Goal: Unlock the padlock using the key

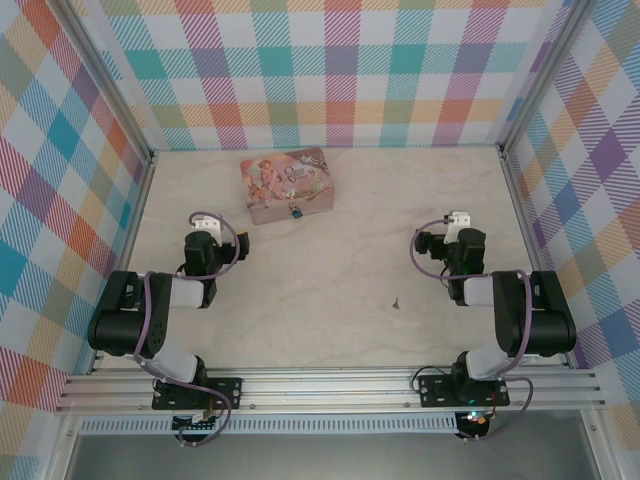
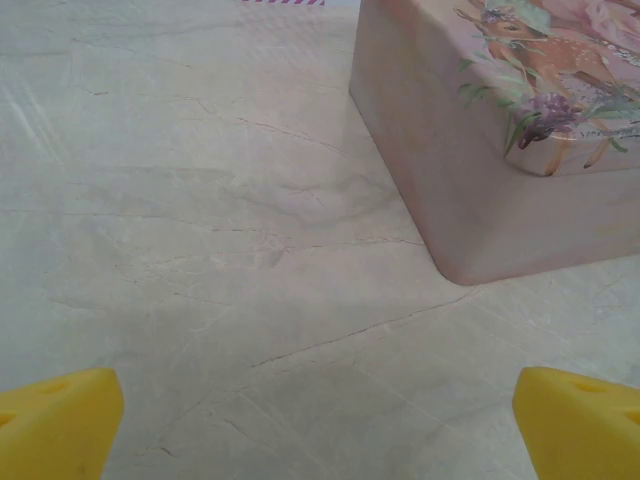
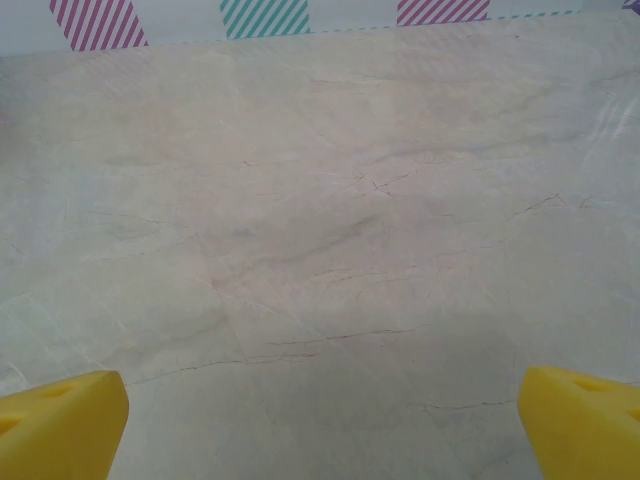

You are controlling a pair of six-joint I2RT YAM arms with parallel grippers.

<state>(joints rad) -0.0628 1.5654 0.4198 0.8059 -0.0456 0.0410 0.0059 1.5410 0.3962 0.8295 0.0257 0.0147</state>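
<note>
Left gripper [image 2: 320,438]: yellow fingertips [image 2: 55,425] spread wide at the bottom corners of the wrist view. Released, with nothing between them and bare marble-look table [image 2: 200,250] beneath. Just ahead and to its right stands a corner of the pink tin [image 2: 480,160], lid printed with a fawn and flowers.

Right gripper [image 3: 320,438]: also released, fingers wide apart over bare table. The foot of the plaid far wall [image 3: 260,15] runs across the top of its wrist view.

Top view: both arms are folded low near the front rail, wrists pointing toward the far wall, one on each side. The tin lies toward the far side, left of centre.

Padlock [image 1: 295,211]: small blue body at the tin's near face. Whether it hangs from a hasp or only rests against the face, cannot tell.

Key [image 1: 397,302]: dark speck flat on the table, near and left of the right gripper, well apart from padlock and tin. Neither gripper touches it.
</note>
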